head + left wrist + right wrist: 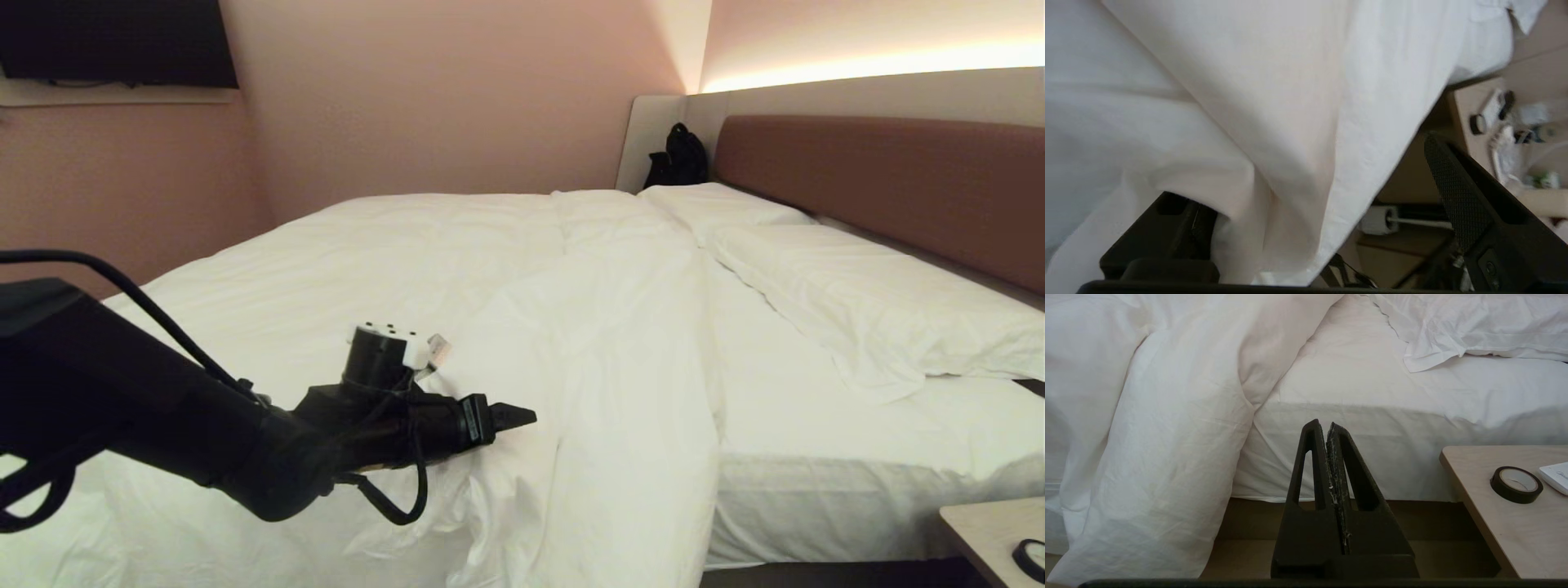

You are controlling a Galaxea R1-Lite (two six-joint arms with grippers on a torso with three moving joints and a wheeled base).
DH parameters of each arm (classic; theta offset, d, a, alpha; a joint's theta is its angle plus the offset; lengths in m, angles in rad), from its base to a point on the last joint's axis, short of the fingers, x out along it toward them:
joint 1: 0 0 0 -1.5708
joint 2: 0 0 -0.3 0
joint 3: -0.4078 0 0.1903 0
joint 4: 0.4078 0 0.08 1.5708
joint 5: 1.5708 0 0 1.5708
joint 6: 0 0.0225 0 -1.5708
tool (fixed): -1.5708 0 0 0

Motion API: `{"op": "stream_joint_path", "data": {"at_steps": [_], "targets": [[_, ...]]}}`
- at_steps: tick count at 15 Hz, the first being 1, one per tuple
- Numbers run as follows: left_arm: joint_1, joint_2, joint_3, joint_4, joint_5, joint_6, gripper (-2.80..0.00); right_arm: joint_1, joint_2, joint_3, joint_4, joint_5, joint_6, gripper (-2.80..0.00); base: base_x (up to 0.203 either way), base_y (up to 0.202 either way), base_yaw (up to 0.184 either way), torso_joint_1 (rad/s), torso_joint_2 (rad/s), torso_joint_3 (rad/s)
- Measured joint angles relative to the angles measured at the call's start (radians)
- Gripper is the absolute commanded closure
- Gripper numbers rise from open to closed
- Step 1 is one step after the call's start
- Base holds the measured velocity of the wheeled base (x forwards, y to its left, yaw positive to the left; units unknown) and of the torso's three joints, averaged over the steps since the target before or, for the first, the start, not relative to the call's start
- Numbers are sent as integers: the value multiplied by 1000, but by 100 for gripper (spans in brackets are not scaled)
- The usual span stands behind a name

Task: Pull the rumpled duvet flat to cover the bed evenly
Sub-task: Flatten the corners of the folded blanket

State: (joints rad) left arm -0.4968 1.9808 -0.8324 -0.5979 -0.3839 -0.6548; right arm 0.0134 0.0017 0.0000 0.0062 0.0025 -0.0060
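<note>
My left claw [514, 416] hung wide open, gripping nothing, over the duvet [457, 269]. It covered most of the bed [816, 490], one fold bunched; the strip beside the pillows [857, 286] remained bare.

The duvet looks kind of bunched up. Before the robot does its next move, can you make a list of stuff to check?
1. Left gripper let go of the duvet: ok, its jaws stand wide apart, though a fold sits between the fingers.
2. Duvet reaches the pillows: not ok, bare sheet shows between them.
3. Duvet lies flat: not ok, a thick ridge runs along its edge and hangs over the side of the bed.
4. Right gripper out of the way: ok, shut and empty, low beside the bed.
5. Bedside table clear of the arms: ok, off to the right.
6. Far side covered evenly: cannot tell.
</note>
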Motion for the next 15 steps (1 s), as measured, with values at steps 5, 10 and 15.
{"op": "stream_joint_path", "data": {"at_steps": [5, 10, 15], "targets": [[0, 8, 2, 0, 58, 5, -280, 0, 0, 0, 0, 0, -1, 0, 0, 0, 0, 0, 0, 0], [0, 25, -7, -1, 160, 17, -280, 0, 0, 0, 0, 0, -1, 0, 0, 0, 0, 0, 0, 0], [0, 64, -10, -52, 261, 60, -280, 0, 0, 0, 0, 0, 0, 0, 0, 0, 0, 0, 0, 0]]}}
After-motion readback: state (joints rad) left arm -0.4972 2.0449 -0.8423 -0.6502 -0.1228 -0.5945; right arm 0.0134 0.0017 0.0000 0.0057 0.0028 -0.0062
